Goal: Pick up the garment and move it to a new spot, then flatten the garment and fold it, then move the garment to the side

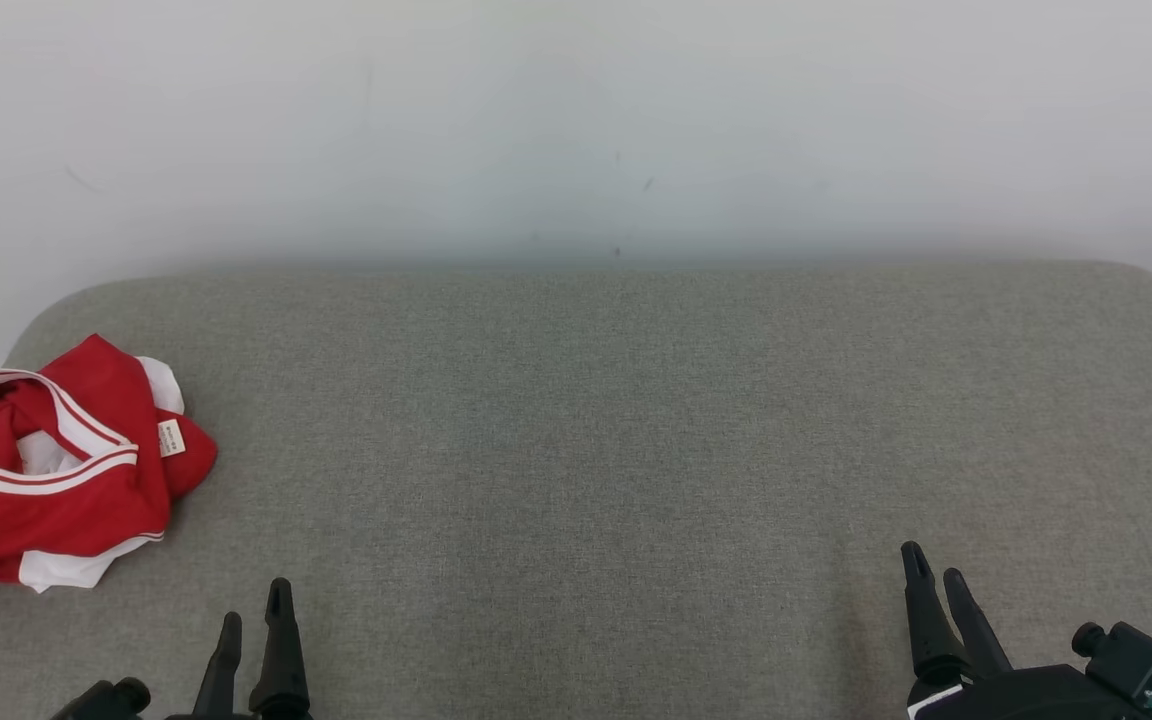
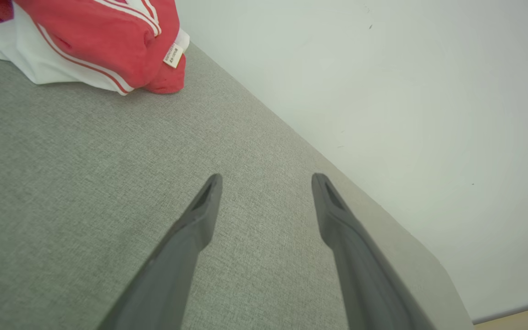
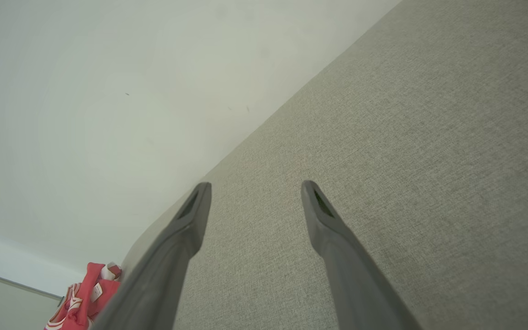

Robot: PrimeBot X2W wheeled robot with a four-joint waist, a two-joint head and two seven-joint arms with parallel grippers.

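Crumpled red-and-white garment (image 1: 56, 470) lies at the grey cloth-covered desk's (image 1: 576, 450) left edge, with left tool (image 1: 254, 602) and right tool (image 1: 932, 562) spread, empty.

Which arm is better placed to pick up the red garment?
Probably the left: the garment lies crumpled at the left, near the open left gripper; the right gripper is far across.

The red garment (image 1: 46, 470) ran off the head view's left edge. The words on its tag (image 1: 171, 438) were too tiny to read. In the right wrist view, a finger (image 3: 163, 266) of the right gripper (image 3: 255, 183) hid part of it.
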